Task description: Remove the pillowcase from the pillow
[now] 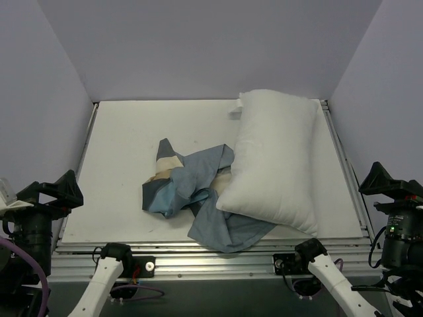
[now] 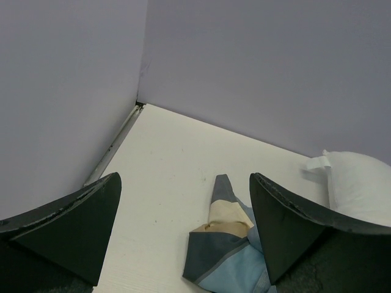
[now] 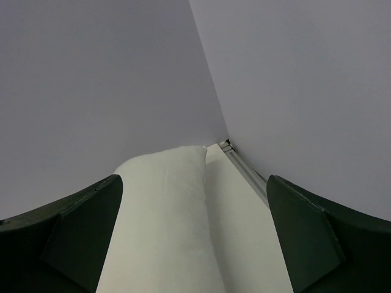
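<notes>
Pale lavender walls (image 1: 198, 46) close in the white tabletop (image 1: 119, 152) on three sides. On its right half lies the pillow (image 1: 274, 158), plump, plain white and bare, its long side running from the near edge to the far wall. The pillowcase (image 1: 198, 191) is off it, crumpled in a heap at the middle of the tabletop towards the near edge. It is mostly grey-blue, with a tan and cream stripe showing on its left folds, and its right edge touches the pillow's near left side and seems to run under it. The left jaws are spread wide with nothing between them, held back at the left edge. The right jaws, at the right edge, are likewise spread and empty. A small white tag (image 1: 236, 110) sticks out from the pillow's far left corner.
</notes>
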Controlling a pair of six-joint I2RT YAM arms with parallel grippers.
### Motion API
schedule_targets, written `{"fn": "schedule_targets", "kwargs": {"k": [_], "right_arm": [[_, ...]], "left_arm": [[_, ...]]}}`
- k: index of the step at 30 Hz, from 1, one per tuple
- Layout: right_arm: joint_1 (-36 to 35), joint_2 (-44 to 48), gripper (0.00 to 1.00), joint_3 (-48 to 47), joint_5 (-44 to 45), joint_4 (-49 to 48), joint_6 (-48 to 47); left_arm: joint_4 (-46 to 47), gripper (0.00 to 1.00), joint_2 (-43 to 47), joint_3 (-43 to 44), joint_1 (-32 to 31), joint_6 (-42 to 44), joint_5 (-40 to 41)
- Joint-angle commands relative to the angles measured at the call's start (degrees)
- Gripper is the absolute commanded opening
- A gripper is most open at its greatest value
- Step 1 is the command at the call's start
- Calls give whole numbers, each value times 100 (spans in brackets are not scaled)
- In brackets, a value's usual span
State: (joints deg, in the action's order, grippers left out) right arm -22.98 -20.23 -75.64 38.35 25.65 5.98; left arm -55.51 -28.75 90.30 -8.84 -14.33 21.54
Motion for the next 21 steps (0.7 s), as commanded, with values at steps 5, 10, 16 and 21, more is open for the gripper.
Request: {"fn": "schedule_targets", "kwargs": {"k": [5,10,16,21], "right_arm": [[-66,-104,100,102,173,-201,-97],[-84,-130,100,146,173,-280,-123],[-110,-174,100,198,191,-324,-123],[-119,-201,100,216,199,-332,-132]], "left_arm": [[-127,94,107,-197,-144,18,210],[-101,94,107,-223,-170,18,219],[-31,94,107,-294,-197,26,219],[31,94,124,-364,-215,35,245]]}}
